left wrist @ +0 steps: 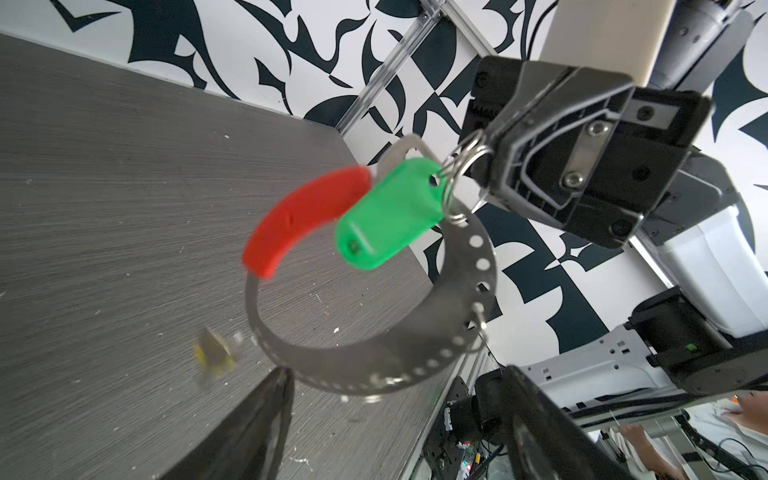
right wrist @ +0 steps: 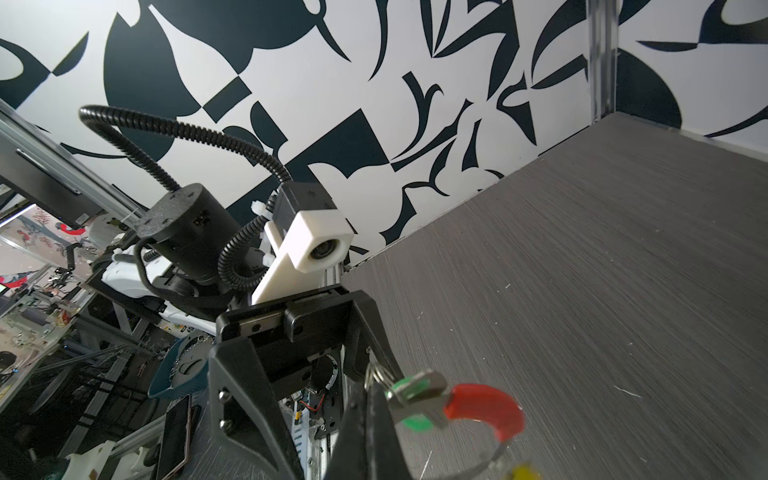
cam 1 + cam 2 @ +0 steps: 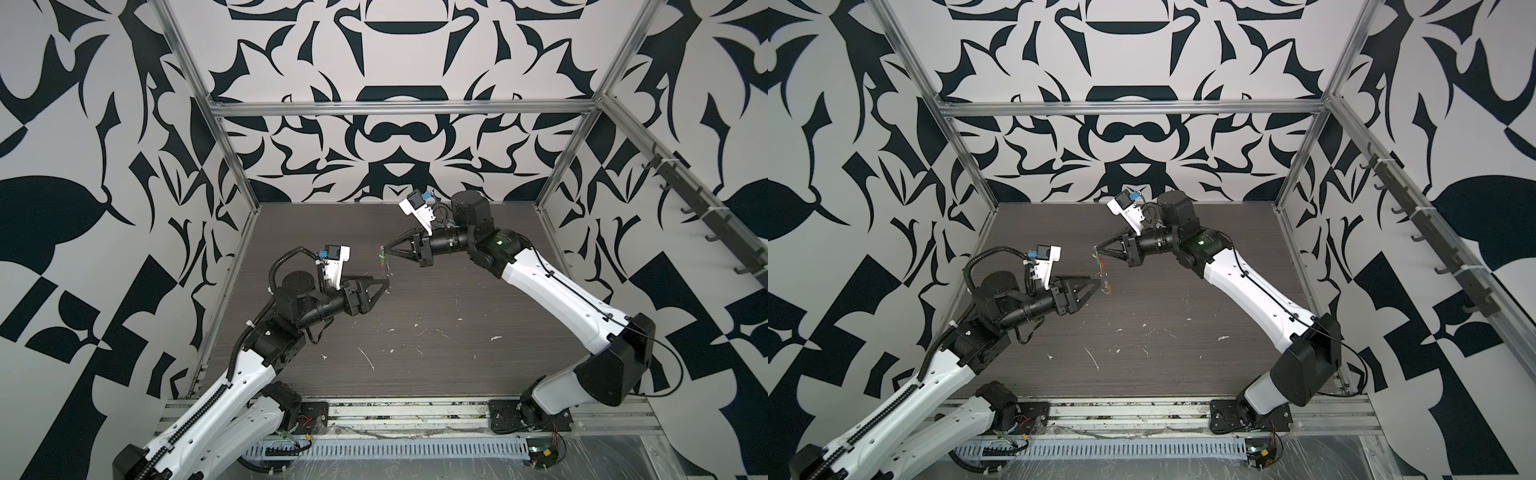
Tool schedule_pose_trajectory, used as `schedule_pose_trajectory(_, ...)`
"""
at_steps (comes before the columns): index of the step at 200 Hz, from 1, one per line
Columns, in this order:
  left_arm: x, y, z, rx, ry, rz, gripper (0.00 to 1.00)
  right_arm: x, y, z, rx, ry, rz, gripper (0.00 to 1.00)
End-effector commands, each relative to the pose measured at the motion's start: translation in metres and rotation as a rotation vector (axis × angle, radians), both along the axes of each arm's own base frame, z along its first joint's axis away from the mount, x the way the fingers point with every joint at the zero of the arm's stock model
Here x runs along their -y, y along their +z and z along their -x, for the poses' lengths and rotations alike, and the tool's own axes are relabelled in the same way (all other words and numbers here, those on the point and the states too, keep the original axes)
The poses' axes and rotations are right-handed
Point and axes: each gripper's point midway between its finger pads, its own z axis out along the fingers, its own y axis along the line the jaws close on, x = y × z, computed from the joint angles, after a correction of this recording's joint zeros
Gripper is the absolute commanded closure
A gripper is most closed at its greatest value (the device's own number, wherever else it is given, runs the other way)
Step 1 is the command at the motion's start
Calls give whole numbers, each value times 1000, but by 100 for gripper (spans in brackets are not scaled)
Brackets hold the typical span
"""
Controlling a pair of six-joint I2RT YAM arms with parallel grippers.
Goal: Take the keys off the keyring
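My right gripper [image 3: 384, 249] [image 2: 374, 386] hangs above the middle of the table, shut on the keyring [image 3: 385, 266] [image 1: 415, 345] at its top end, where the small silver rings [image 1: 465, 160] sit. The grey hoop dangles below with its red sleeve [image 1: 303, 224] [image 2: 486, 407]. A green key [image 1: 390, 216] [image 2: 411, 399] hangs by those rings. The yellow key [image 1: 214, 353] [image 3: 1108, 286] [image 2: 525, 471] is blurred and hangs from the hoop's lower arc. My left gripper [image 3: 386, 284] [image 1: 397, 374] stands open just under the hoop, with nothing between its fingers.
White flecks [image 3: 368, 357] lie scattered over the dark wood-grain table [image 3: 457, 332]. Aluminium frame posts [image 3: 232, 166] and patterned walls close in the back and both sides. The arm bases sit on a rail [image 3: 407, 411] at the front.
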Motion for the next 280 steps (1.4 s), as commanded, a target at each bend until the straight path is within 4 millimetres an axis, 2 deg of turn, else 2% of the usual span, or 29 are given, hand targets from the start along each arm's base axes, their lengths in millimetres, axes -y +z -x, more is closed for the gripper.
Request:
schedule_pose_trajectory(1,-5,-3,1,-15,23,-16,19,10,23,7,86,-12,-40,100)
schedule_pose_trajectory(28,-8,2,5,12,24,-6,30,11,23,13,87,13,-39,100)
schedule_pose_trajectory(84,-25,19,-1,169,125,12,27,19,32,48,124,207,-103,100)
schedule_pose_trajectory(112,-30,33,-7,259,176,61,27,20,34,58,113,269,-124,100)
schedule_pose_trajectory(154,-17,45,-4,374,106,124,23,22,35,66,92,329,-144,100)
schedule_pose_trajectory(169,-15,45,-7,382,108,128,22,21,35,66,87,332,-145,100)
schedule_pose_trajectory(226,5,55,5,430,-39,154,23,22,36,70,76,366,-156,100)
schedule_pose_trajectory(280,17,64,20,438,-168,205,30,23,37,72,71,377,-162,100)
